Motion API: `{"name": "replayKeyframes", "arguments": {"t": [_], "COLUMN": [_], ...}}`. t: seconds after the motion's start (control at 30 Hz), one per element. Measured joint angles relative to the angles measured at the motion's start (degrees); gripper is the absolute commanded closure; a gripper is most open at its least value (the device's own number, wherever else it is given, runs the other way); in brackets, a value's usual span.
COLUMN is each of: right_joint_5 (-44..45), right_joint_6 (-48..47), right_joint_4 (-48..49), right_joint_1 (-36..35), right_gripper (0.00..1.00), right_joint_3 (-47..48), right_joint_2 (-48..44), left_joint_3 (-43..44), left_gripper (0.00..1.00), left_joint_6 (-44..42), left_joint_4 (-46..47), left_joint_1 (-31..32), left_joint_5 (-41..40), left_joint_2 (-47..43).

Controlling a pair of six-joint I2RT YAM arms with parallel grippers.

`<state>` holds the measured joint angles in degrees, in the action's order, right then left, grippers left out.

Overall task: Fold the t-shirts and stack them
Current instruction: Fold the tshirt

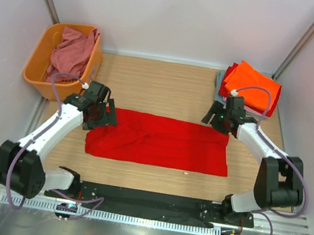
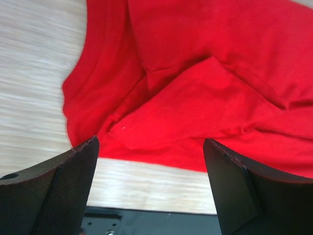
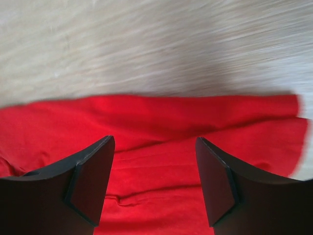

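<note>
1. Red cloth fills the middle of the wooden table (image 1: pixel 162 85): the large bright red t-shirt (image 1: pixel 159 142) lies folded into a long flat band running left to right.
2. The left gripper (image 1: pixel 102 113) hangs over the band's left end. Its jaws stand wide apart, with nothing between them and creased red folds below.
3. The right gripper (image 1: pixel 220 117) sits at the band's far right corner, jaws likewise apart and empty above the cloth.
4. At the far right a folded stack rests, well apart from the band's middle: an orange t-shirt (image 1: pixel 253 85) on top, a red t-shirt (image 1: pixel 228 88) under it, and a grey-blue edge (image 1: pixel 219 78) beneath.
5. At the far left, an orange plastic basket (image 1: pixel 35 70) holds a crumpled dusty rose t-shirt (image 1: pixel 72 49).
</note>
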<state>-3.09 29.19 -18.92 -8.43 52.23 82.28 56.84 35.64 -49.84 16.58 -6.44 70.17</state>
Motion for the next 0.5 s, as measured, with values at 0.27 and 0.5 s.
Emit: {"name": "replayKeyframes", "arguments": {"t": [0.27,0.5], "right_joint_5": [-0.5,1.0], "right_joint_6": [-0.6,2.3], "right_joint_4": [0.8,4.2], "right_joint_1": [-7.8,-12.3], "right_gripper": [0.29,0.33], "right_joint_3": [0.7,-4.0], "right_joint_2": [10.1,8.5], "left_joint_3": [-4.0,3.0], "left_gripper": [0.16,0.16], "left_joint_6": [6.3,7.8], "left_joint_4": [9.8,11.3], "left_joint_1": [0.0,0.1], "left_joint_5": [0.4,-1.0], "left_joint_2": [15.4,28.5]}}
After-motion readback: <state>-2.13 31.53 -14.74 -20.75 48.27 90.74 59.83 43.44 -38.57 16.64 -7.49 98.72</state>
